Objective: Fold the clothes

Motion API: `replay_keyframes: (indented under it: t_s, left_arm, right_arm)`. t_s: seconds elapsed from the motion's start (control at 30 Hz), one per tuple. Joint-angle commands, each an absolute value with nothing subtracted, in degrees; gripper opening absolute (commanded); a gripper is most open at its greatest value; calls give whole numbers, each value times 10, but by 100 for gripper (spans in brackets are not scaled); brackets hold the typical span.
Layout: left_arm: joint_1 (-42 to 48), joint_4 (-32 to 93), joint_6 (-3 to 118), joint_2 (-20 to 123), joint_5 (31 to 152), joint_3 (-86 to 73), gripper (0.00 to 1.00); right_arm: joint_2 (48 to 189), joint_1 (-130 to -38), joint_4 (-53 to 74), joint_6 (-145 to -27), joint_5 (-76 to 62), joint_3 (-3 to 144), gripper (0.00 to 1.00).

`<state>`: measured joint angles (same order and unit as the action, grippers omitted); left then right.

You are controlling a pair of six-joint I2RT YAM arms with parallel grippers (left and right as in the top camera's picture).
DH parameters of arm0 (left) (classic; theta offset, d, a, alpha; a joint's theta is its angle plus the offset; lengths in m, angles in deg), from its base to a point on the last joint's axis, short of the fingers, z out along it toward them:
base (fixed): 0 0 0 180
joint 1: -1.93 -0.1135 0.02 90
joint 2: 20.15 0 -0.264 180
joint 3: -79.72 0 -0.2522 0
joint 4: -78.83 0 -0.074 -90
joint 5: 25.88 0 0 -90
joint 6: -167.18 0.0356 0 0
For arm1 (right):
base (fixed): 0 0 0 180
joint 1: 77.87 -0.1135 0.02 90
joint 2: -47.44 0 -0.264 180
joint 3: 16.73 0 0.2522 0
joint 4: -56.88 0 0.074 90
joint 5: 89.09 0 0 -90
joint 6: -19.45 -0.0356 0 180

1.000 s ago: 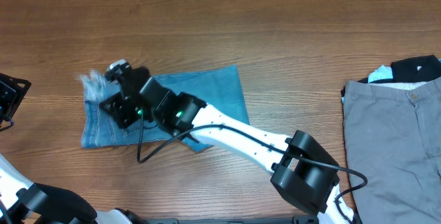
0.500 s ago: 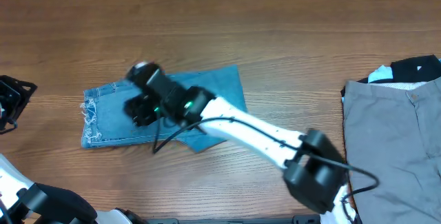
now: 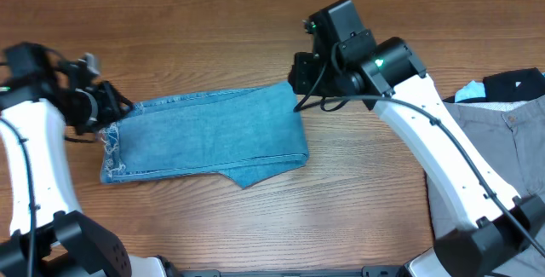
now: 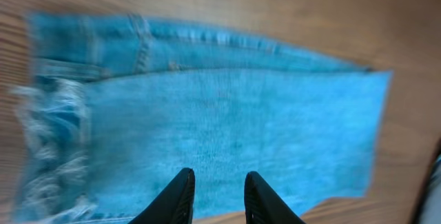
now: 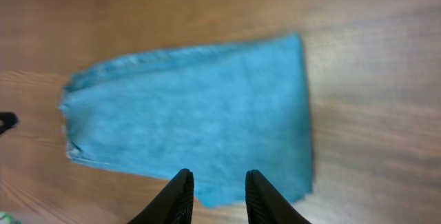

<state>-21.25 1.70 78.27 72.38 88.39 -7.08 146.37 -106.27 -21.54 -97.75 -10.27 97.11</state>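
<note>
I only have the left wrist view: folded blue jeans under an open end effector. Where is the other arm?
Observer: The right end effector hangs beside the end of the jeans opposite the frayed hems.
Operator: Is it holding anything?
Observer: No. In the right wrist view its fingers stand apart with nothing between them.
Operator: Are there more clothes to fold?
Observer: Yes. Grey trousers lie at the right edge of the table, and a black garment lies just past them.
</note>
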Motion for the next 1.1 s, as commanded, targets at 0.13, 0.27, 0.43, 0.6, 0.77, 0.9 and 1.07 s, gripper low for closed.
replay_keyframes:
  t_s: [0.13,0.27,0.43,0.6,0.77,0.9,1.07]
  left_arm:
    - [-174,167,713,724,747,-256,28]
    - [-180,252,684,724,694,-335,33]
    - [-194,279,681,724,675,-372,31]
    - [-197,286,681,724,682,-372,28]
    - [-197,288,681,724,687,-372,31]
    - [-197,288,681,724,690,-372,33]
    - [-197,296,681,724,734,-372,32]
  right_arm:
    - [1524,-1059,-161,-969,-244,841,29]
    - [1548,-1064,-46,-1024,-327,735,23]
    - [1562,-1047,53,-1135,-331,608,18]
    - [1563,-997,98,-1222,-329,537,13]
    - [1553,-953,99,-1154,-389,539,15]
    - [1511,-943,99,-1040,-475,582,17]
    - [1471,-961,152,-1023,-504,641,10]
